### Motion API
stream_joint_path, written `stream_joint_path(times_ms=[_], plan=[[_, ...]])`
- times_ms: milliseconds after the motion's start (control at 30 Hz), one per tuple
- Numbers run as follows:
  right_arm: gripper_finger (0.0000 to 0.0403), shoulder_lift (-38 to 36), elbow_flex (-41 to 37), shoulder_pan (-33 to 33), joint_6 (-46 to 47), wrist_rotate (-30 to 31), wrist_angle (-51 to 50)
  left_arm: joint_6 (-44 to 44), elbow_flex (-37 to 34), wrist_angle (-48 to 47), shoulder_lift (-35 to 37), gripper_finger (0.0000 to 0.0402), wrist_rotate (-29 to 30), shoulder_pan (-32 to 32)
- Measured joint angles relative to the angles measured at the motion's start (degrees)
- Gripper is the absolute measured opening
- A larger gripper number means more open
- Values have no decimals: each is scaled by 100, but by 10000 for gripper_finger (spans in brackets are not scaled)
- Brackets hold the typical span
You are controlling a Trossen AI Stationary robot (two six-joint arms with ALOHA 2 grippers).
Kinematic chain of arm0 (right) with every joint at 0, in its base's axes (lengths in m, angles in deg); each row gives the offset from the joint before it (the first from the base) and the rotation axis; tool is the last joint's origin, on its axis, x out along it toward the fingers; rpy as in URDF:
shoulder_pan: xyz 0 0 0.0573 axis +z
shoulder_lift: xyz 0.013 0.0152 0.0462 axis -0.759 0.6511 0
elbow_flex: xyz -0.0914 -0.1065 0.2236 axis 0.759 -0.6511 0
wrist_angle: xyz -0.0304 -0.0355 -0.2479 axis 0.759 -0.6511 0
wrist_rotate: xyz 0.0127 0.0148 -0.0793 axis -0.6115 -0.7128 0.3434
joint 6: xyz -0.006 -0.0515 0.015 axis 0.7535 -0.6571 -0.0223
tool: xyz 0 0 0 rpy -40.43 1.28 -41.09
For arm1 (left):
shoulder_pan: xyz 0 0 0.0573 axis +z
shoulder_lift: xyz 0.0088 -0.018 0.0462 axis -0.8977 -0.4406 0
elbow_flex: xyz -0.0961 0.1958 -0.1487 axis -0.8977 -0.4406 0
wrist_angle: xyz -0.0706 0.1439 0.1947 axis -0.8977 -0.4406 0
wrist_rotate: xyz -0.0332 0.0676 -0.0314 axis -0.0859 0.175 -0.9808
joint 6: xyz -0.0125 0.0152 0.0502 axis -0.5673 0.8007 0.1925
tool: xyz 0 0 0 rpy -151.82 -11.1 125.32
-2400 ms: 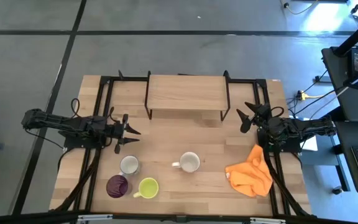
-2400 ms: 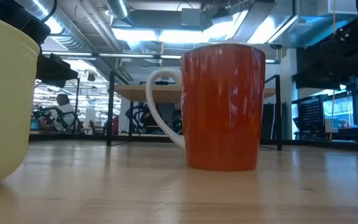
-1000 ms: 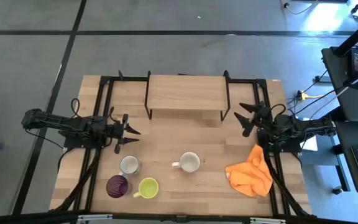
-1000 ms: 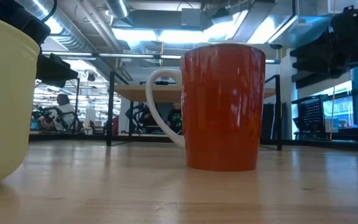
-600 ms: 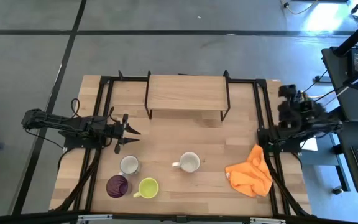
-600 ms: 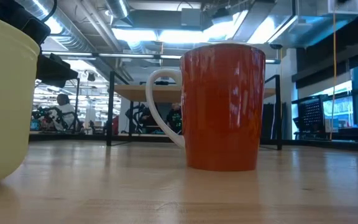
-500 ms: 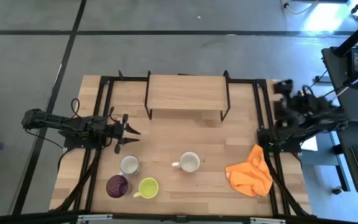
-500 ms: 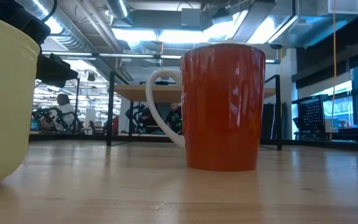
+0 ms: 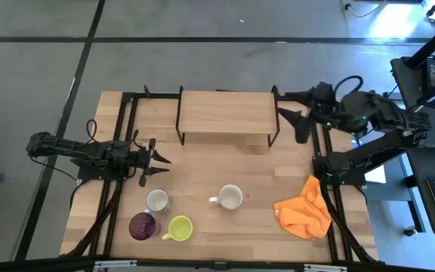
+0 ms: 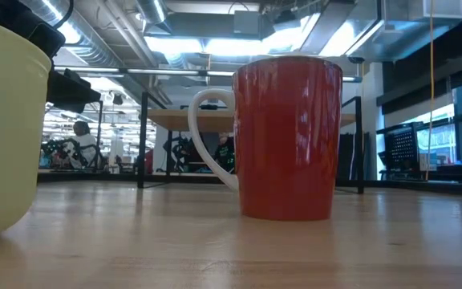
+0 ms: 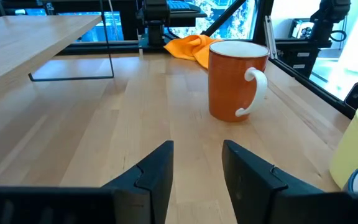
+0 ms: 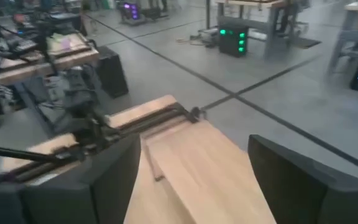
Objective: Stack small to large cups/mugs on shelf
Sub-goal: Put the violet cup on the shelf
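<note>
Zero cups shelved: my right gripper (image 9: 296, 115) swung up open beside the shelf (image 9: 226, 112); left gripper (image 9: 157, 160) idled open.

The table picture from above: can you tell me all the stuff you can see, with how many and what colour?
Shelf: one, light wood on black legs, at the table's far edge, nothing on it.
Reddish-brown mug: one, white inside, near the table's middle.
Patterned mug: one, white and grey, left of the reddish-brown mug.
Purple tumbler: one, dark purple, near the front left corner.
Yellow-green mug: one, right beside the tumbler.
Orange cloth: one, crumpled at the table's right side.
Table: one, light wood.
Left gripper: open, low over the table's left side.
Right gripper: open, raised by the shelf's right end.
</note>
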State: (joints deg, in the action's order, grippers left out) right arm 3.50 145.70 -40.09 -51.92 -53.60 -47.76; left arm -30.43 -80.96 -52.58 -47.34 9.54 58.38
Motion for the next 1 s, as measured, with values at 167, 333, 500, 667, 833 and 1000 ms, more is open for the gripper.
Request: stream_joint_path(times_ms=[167, 333, 500, 667, 833, 1000], plan=[[299, 608, 657, 2, -31, -202, 182, 0, 0, -1, 0, 131, 2, 1], [299, 982, 961, 2, -641, -215, 682, 0, 0, 2, 0, 131, 2, -1], [299, 1172, 1012, 2, -1083, -215, 940, -579, -4, 317, -2, 131, -107, -13], [299, 1246, 1014, 2, -1029, -212, 945, -2559, -4, 1282, 4, 132, -143, -24], [299, 1255, 1014, 2, -866, -212, 967, -3697, -4, 2968, 4, 132, -84, -24], [299, 1253, 1014, -18, -144, -176, 975, -3399, -4, 4758, 7, 132, 347, -21]])
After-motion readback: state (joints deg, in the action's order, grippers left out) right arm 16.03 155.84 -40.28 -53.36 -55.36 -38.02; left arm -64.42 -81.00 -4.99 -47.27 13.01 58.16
